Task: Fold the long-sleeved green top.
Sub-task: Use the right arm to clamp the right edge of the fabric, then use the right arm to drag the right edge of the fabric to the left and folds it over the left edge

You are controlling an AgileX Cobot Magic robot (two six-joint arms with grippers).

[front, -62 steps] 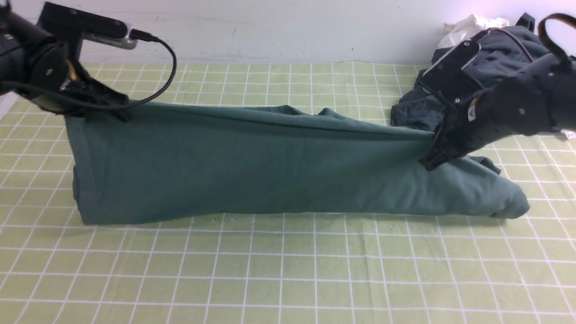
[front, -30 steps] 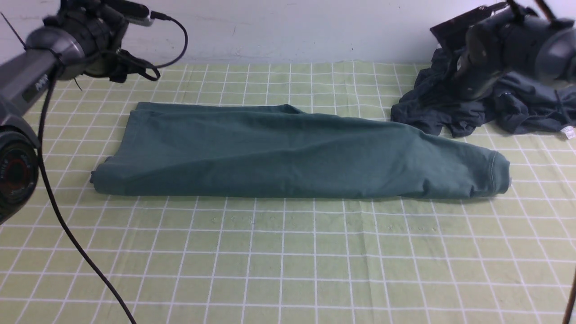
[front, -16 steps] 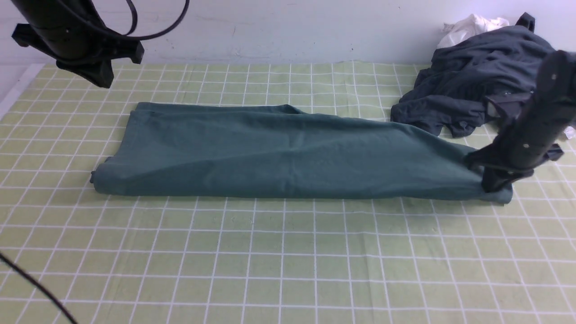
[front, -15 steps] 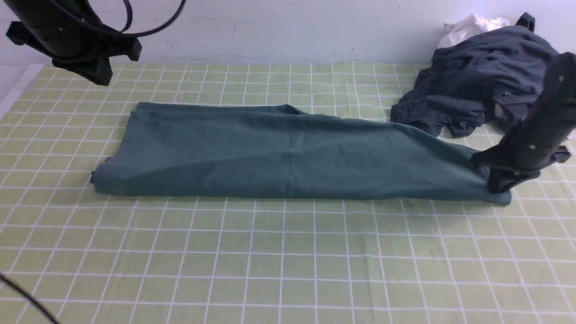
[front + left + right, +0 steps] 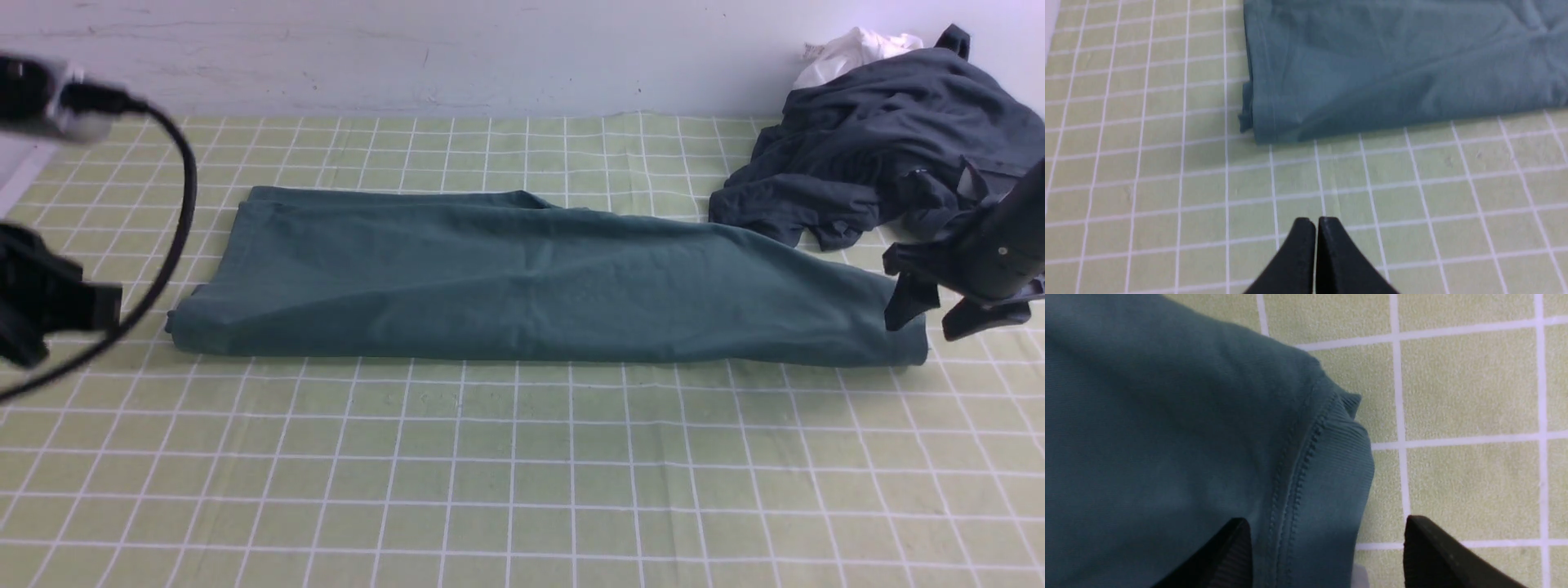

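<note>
Dull forest-green cotton long-sleeved top [image 5: 531, 286]: long strip, mid frame. Right gripper [image 5: 1326, 522] wide astride ribbed end [image 5: 1333, 465]; pinch all layers. Left gripper [image 5: 1314, 223] closed, empty, off cloth.

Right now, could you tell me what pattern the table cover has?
Table cover: pale green, white grid; front view.

**A:** Bright, even light that seems to come from overhead. The tablecloth [image 5: 522, 474] looks pale and flat, and the green top [image 5: 531, 282] throws only a thin, soft shadow along its near edge.

**B:** Sharp?

**A:** In the middle of the front view, yes. At the left edge the left arm [image 5: 45, 298] and its cable [image 5: 186, 204] are smeared with blur. The left wrist view is soft all over.

**B:** And the right wrist view?

**A:** It's crisp on the cuff [image 5: 1327, 457] stitching. The fingers [image 5: 1433, 555] of the right gripper [image 5: 1326, 519] are dark, soft shapes.
</note>
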